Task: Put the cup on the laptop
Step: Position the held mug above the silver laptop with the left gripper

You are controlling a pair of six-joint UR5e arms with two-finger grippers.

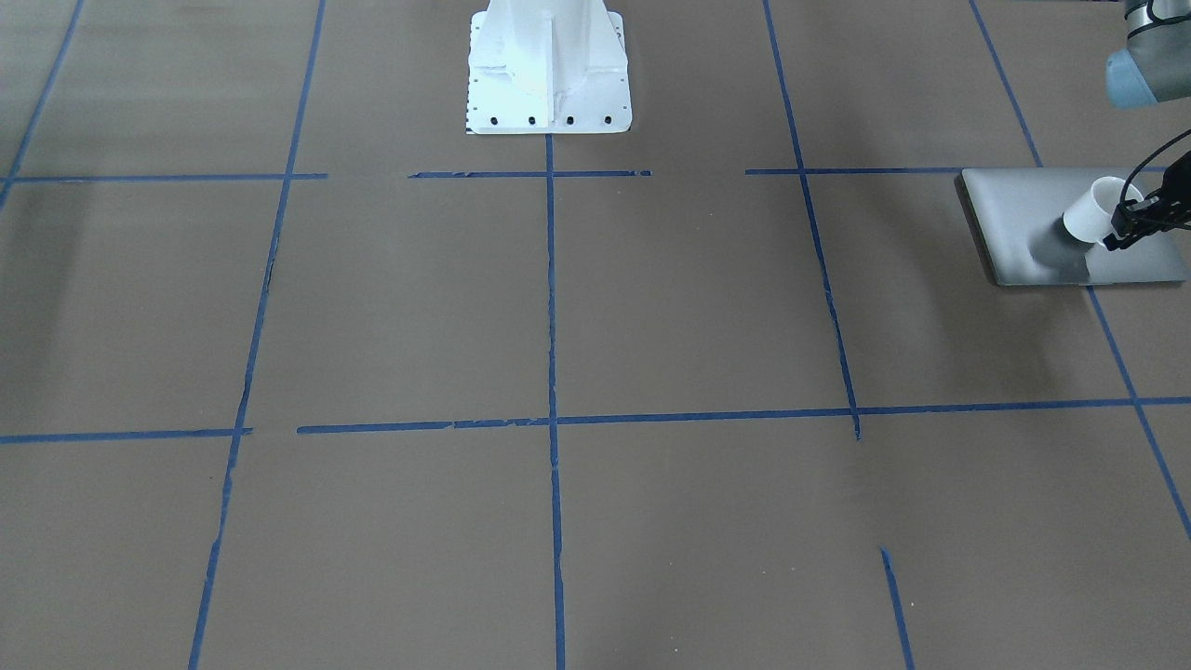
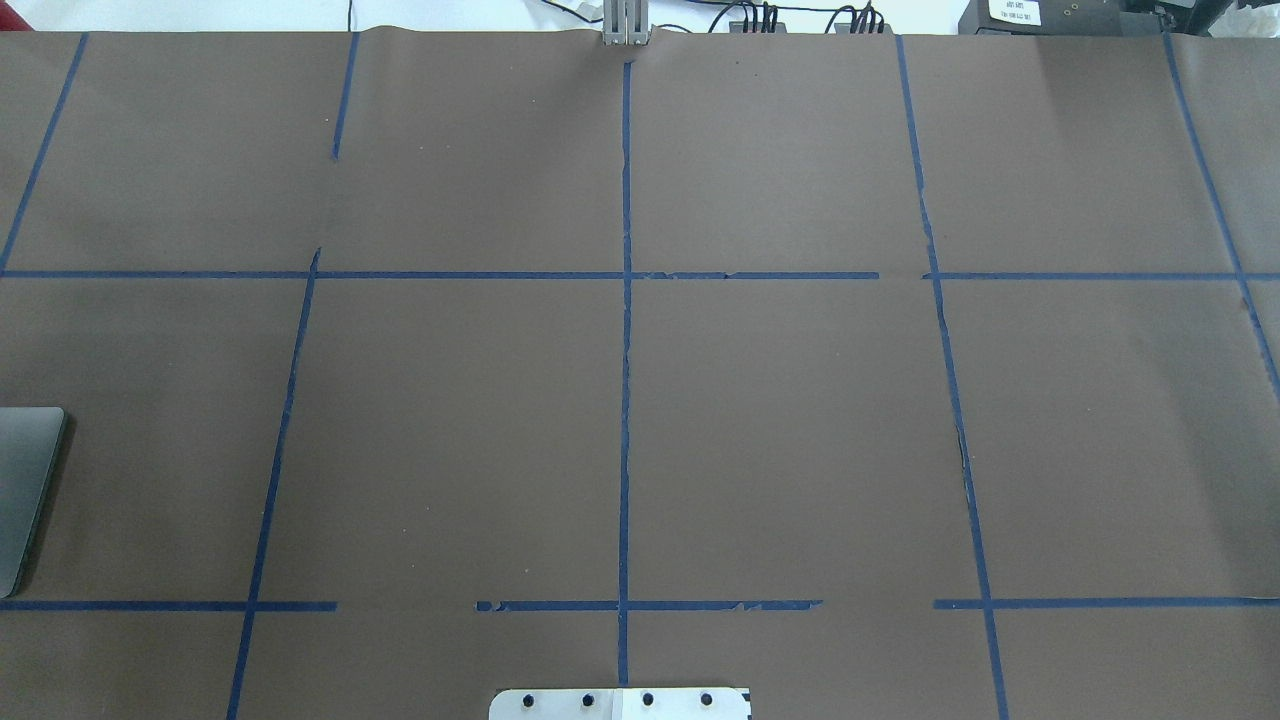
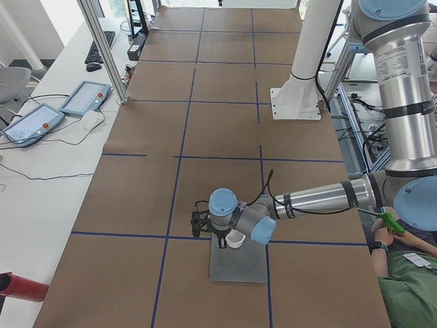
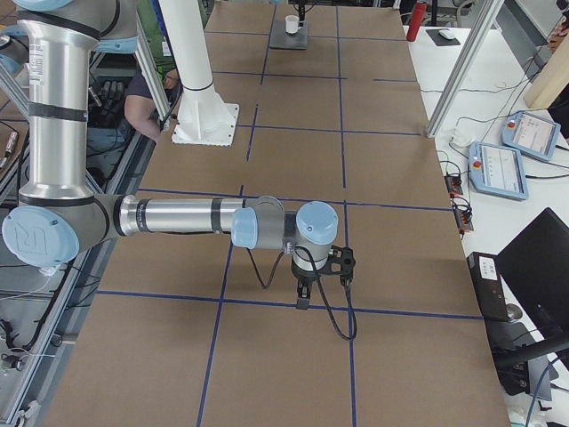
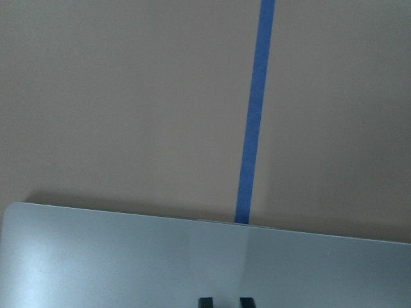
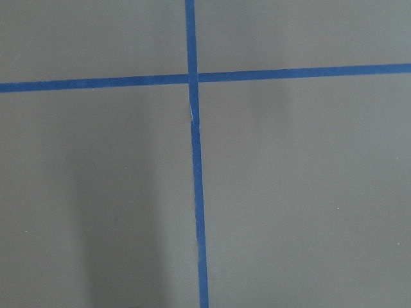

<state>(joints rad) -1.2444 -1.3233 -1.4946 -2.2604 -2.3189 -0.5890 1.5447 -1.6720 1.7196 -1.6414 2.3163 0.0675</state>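
Got cup (image 1: 1090, 214) upright at about mid-lid of laptop (image 1: 1014, 214), shadow on lid touching its base. Can't tell whether resting or just clear. Find laptop shut and flat near desk (image 1: 651, 307) edge at robot's left end, closer to robot-side edge than operator-side edge. See left pincer (image 1: 1117, 233) pointing down beside cup, opening to let go of it at rim side. Exact grip spot too small to tell. In left wrist view, see fingertips (image 5: 205, 301) nearly together with a narrow gap, grey lid below, lid edge and blue tape (image 5: 252, 128) beyond. Can't tell right pincer (image 4: 302, 301) state: shows only in right-end side view, pointing down near desk's right end, about mid-width, over tape, well apart from laptop. Right wrist view: tape crossing on brown desk. Also white robot pedestal (image 1: 549, 84) at middle of robot-side edge.
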